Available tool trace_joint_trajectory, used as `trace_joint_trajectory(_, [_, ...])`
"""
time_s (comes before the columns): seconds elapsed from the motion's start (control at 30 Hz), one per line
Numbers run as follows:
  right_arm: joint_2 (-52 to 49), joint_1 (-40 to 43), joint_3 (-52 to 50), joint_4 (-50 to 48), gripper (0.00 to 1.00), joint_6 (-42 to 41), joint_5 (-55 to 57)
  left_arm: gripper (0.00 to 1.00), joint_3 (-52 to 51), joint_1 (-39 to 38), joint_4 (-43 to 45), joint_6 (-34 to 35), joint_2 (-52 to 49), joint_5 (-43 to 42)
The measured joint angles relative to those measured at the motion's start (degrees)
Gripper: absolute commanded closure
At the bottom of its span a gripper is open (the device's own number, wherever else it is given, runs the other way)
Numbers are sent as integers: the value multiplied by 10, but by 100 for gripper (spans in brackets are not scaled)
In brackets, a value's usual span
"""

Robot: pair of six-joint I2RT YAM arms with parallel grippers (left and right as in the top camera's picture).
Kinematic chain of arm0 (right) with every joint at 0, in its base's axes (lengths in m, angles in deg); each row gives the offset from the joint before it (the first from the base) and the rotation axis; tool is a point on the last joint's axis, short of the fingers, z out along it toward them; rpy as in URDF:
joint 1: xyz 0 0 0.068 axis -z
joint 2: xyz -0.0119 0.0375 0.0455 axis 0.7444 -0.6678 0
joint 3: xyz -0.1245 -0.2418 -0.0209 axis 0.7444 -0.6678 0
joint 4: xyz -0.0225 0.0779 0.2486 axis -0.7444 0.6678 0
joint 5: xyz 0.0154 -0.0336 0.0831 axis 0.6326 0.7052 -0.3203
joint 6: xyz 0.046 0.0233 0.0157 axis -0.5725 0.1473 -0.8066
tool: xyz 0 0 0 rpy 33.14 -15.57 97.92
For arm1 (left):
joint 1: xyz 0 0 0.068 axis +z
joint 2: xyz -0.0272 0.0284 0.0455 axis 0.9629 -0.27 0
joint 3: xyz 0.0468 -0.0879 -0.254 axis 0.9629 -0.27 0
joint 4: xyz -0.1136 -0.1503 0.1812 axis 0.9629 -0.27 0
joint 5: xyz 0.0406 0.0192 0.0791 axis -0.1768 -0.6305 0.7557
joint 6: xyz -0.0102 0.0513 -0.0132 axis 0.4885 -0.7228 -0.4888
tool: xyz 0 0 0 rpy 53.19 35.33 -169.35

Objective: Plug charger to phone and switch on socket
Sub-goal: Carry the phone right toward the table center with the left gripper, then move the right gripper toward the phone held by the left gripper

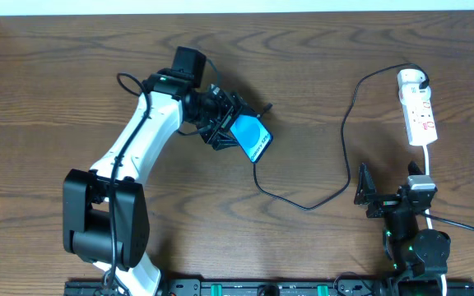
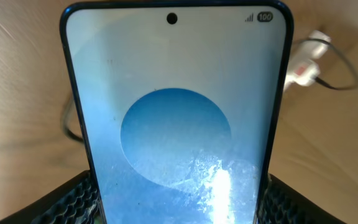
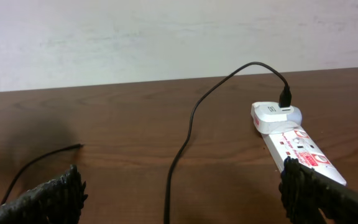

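My left gripper (image 1: pixel 230 127) is shut on the phone (image 1: pixel 252 140) and holds it tilted above the table's middle. Its blue screen with a round shape fills the left wrist view (image 2: pixel 176 93), between the two fingers (image 2: pixel 178 208). The charger's thin black cable (image 1: pixel 346 123) runs from a white adapter (image 3: pixel 275 116) on the far end of the socket (image 1: pixel 418 111), loops across the table, and its free end (image 1: pixel 257 174) lies just beyond the phone's far side. My right gripper (image 1: pixel 389 187) is open and empty, near the socket's near end (image 3: pixel 306 155).
The socket's white lead (image 1: pixel 429 160) runs toward the right arm's base. The table's far edge meets a pale wall (image 3: pixel 166 37). A black rail (image 1: pixel 262 288) runs along the front edge. The socket also shows behind the phone in the left wrist view (image 2: pixel 303 62).
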Motion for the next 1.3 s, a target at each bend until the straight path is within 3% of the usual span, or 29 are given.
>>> trace_joint_trajectory(0.27, [0, 0, 0, 0, 1, 0, 0, 33, 0, 27, 3, 82, 0, -86])
trace_joint_trajectory(0.63, [0, 0, 0, 0, 1, 0, 0, 33, 0, 36, 34, 167, 0, -103])
trace_joint_trajectory(1.3, [-17, 0, 0, -9, 1, -16, -86, 33, 0, 36, 51, 192, 0, -105])
